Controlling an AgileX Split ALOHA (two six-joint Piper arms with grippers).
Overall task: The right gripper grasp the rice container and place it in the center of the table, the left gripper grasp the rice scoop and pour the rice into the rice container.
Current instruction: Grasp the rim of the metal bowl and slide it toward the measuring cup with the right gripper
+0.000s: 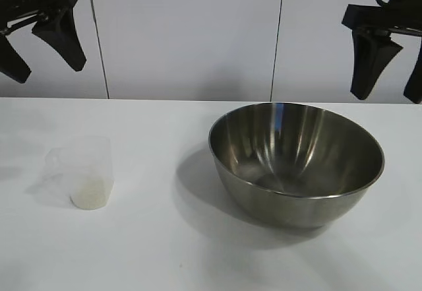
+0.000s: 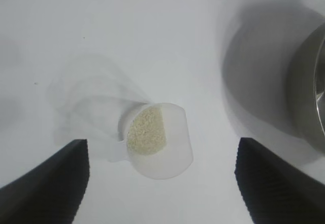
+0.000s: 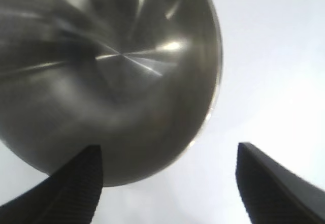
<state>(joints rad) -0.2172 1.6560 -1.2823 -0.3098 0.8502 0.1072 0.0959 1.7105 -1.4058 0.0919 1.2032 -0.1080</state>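
Both hands hang open and empty, your left hand (image 1: 41, 48) above the rice scoop (image 1: 84, 171) and your right hand (image 1: 389, 66) above the rice container (image 1: 296, 162) — each cut off by the frame. Rice (image 1: 90, 192) lies low in the translucent scoop, left of the shiny bowl on the table (image 1: 165, 251).

From my station this reads as a robotics lab bench, not a kitchen: a plain white table (image 1: 165, 251) set against white wall panels (image 1: 184, 33) split by thin dark seams, with 2 black robot claws, the left gripper (image 1: 46, 40) and right gripper (image 1: 389, 66), hanging above it. All I see staged on it are a steel bowl (image 1: 297, 162) and a clear plastic cup (image 1: 86, 172) of rice (image 2: 146, 136)
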